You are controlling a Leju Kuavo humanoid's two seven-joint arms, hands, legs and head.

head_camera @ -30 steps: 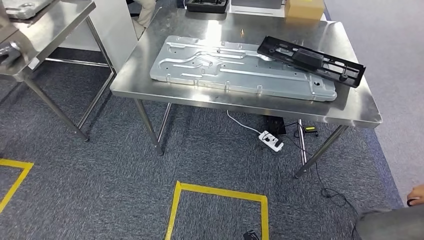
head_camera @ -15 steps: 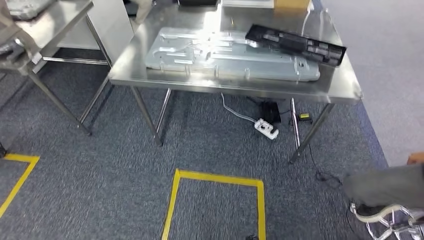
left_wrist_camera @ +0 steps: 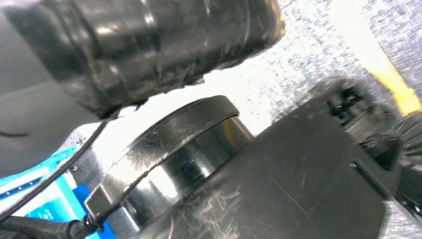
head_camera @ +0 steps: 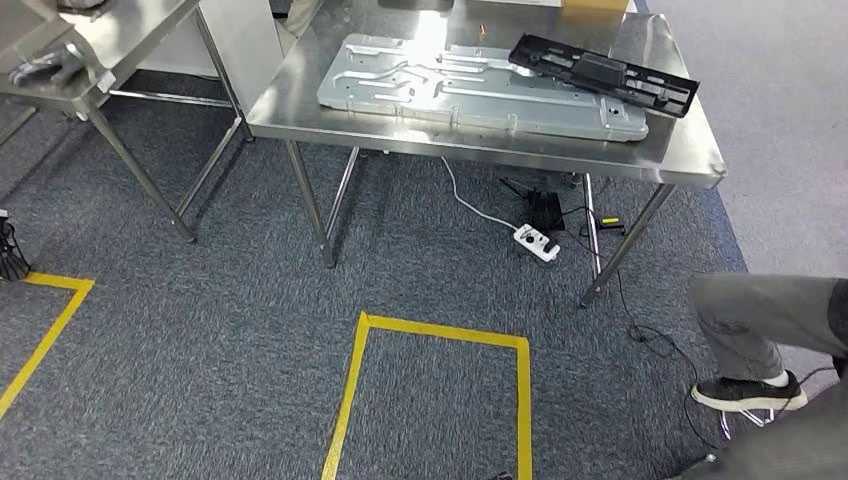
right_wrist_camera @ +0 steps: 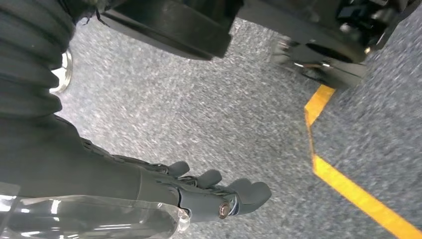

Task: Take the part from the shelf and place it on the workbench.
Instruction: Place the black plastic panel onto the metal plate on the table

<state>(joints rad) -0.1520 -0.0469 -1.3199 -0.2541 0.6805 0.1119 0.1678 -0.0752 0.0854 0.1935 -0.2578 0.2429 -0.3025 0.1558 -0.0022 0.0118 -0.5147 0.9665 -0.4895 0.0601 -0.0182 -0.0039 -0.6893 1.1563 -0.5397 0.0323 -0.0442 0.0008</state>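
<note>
Right hand (right_wrist_camera: 219,196) hangs over carpet (fingers loosely extended).

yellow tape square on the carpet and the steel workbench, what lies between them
Head view: bare grey carpet between the yellow tape square and the steel workbench; a white power strip lies under the bench.

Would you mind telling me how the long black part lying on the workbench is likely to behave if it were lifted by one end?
The long black part looks like thin moulded plastic, so probably light for its length. It is narrow with open cut-outs, so it may flex or sag when held by one end. It rests partly on the silver metal panel, so a push would likely slide it easily.
</note>
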